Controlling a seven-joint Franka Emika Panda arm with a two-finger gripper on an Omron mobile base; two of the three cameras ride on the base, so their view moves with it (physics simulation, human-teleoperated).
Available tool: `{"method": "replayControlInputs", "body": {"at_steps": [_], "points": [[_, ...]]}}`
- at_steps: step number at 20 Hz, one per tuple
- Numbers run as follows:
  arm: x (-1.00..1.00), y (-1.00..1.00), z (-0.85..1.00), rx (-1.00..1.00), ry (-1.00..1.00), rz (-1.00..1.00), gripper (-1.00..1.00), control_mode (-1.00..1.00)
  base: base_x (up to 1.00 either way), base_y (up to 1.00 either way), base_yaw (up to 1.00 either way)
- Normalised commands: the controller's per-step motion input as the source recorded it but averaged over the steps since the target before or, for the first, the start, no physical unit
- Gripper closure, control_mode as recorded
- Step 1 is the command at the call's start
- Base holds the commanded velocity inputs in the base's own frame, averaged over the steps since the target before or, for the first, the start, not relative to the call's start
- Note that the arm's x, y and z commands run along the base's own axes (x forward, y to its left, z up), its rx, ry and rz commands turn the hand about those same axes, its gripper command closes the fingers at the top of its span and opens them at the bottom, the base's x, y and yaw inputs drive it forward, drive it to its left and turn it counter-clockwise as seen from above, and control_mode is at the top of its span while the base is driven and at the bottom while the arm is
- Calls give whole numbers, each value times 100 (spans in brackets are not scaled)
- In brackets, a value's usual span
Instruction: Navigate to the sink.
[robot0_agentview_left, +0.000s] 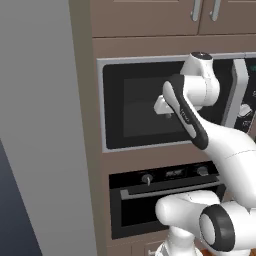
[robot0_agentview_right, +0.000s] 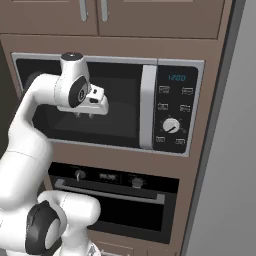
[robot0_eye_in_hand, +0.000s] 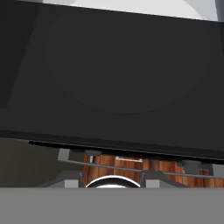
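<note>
Base faces a tall cabinet column: microwave (robot0_agentview_right: 107, 107) above, built-in oven (robot0_agentview_right: 120, 200) below, cupboard doors (robot0_agentview_right: 100, 15) on top. The sink is not before the base at this moment; where it stands cannot be told from here, so judged position is off to one side, and the drive is hardly begun. Gripper (robot0_agentview_right: 84, 115) hangs in front of the microwave's dark door, holding nothing; fingers are too small and dark against the glass, so I cannot tell whether they are apart or together. Handling judgement: the sink is a fixed, rigid basin set in a tabletop, not a thing to grasp or lift; the task calls only for bringing the base up to it, so no hold point is needed. View differences: the right base view gives the microwave's control panel (robot0_agentview_right: 175, 107) with lit display, dial and vertical handle (robot0_agentview_right: 147, 107); the left base view gives a broad grey wall panel (robot0_agentview_left: 40, 125) left of the column. The hand view looks close onto the dark door glass (robot0_eye_in_hand: 113, 74), with a strip of brown wood (robot0_eye_in_hand: 131, 165) beneath.
</note>
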Motion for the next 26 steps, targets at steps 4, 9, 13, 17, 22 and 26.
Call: {"method": "replayControlInputs", "body": {"at_steps": [4,9,13,17,22,26], "points": [[-39,0,0,0,0,-3,-100,-100,0,0,0],[-92,0,0,0,0,-6,-100,-100,0,0,0],[-100,0,0,0,-1,-6,-100,-100,0,0,0],[-100,0,0,0,0,-2,-100,-100,0,0,0],[-55,2,0,-3,0,0,-100,100,-10,1,0],[0,0,0,0,0,0,-100,100,-66,-4,-3]]}}
